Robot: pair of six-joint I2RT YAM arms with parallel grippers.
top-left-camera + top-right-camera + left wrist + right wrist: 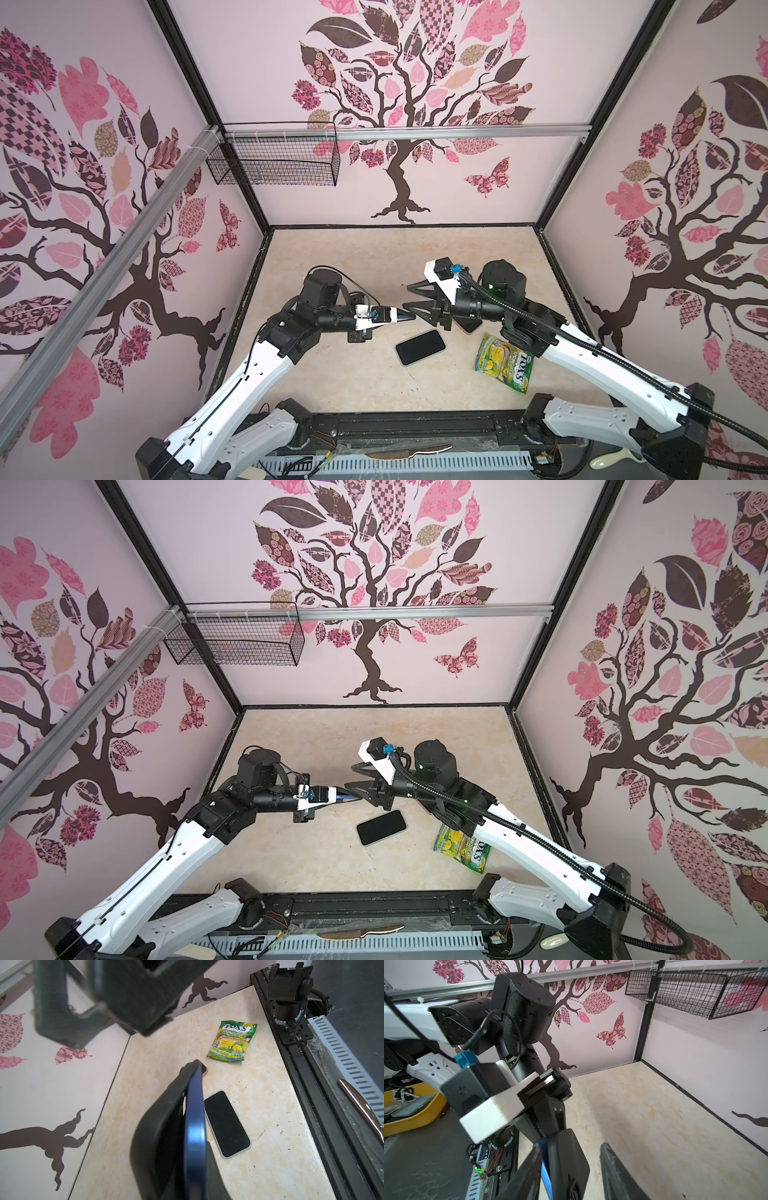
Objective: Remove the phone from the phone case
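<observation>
We see our left gripper (409,318) clamped tight on the phone (195,1126), held in the air above the table (353,270), black case (158,1126) peeling off its far end, right gripper (406,296) jaws apart, near that end, second phone (420,347) and candy bag (505,361) lying below.

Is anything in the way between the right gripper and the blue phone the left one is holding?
Nothing visible does. The right gripper stands open near the blue phone and its partly peeled black case, held by the left gripper.
</observation>
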